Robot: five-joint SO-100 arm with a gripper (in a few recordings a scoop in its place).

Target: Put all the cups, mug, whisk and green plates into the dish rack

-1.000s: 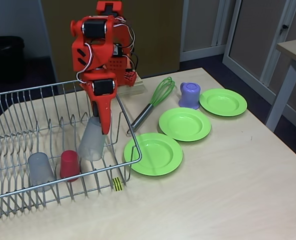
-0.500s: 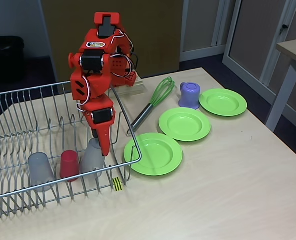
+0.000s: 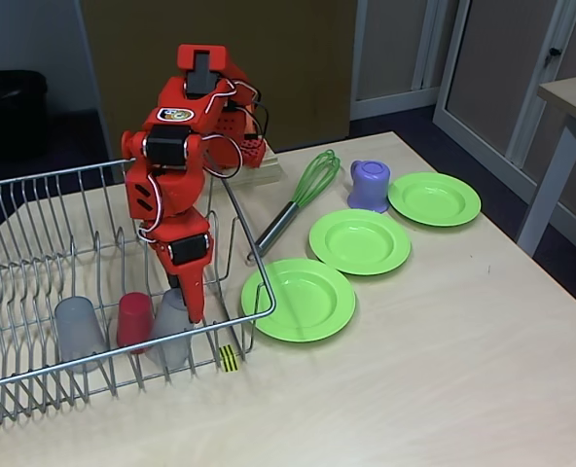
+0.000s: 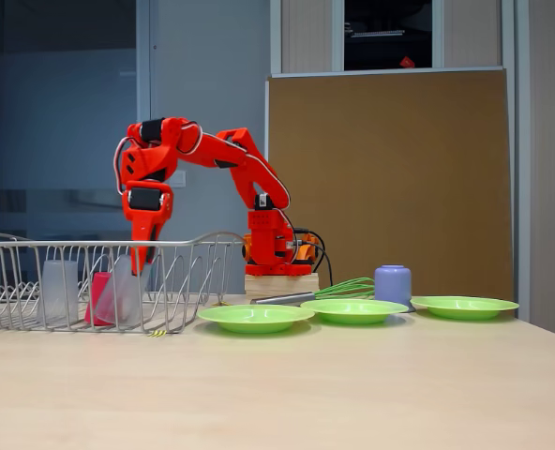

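Three cups sit in the dish rack (image 3: 35, 209); the claw (image 3: 189, 309) holds the third, a grey cup (image 3: 172, 326), at the red cup's (image 3: 133, 318) 3 o'clock. Settle it between wires, release gently, then lift straight up.
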